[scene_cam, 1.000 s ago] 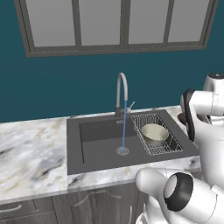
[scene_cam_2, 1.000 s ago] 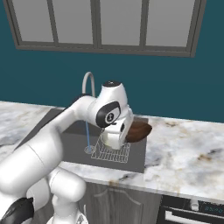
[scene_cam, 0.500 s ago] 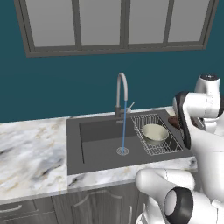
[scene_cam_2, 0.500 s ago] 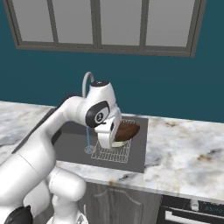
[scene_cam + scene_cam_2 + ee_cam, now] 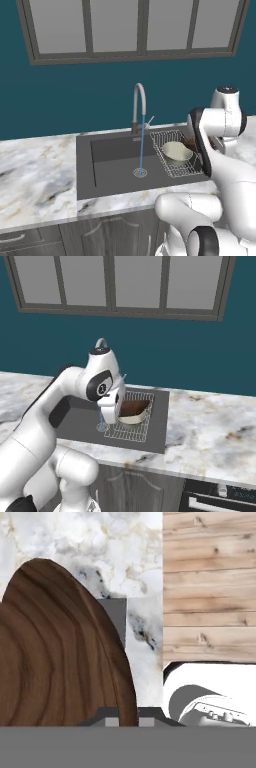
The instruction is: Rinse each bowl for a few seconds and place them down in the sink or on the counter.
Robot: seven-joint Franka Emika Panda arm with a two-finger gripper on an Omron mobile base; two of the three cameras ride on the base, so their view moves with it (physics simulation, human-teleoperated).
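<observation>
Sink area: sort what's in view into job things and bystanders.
Job: brown bowl held in the gripper; cream-green bowl in the wire rack; sink; faucet, running; counter.
Bystanders: window; grey cabinets.

Brown bowl point(image 5: 60, 657): wood-grain surface with curved dark and light banding, low sheen. Cream-green bowl point(image 5: 176, 151): smooth, glossy inside, ceramic in look. Counter point(image 5: 35, 175): polished white-grey marble with tan and dark veins. Sink point(image 5: 115, 165): dark grey basin, matt and even. Faucet point(image 5: 139, 107): curved light grey, matt. Dish rack point(image 5: 167, 142): thin metal wire, light finish. Drain point(image 5: 140, 173): round steel ring. Floor point(image 5: 210, 587): pale wooden planks with knots, matt. Cabinets point(image 5: 100, 235): grey wood-grain fronts, dark-streaked.
</observation>
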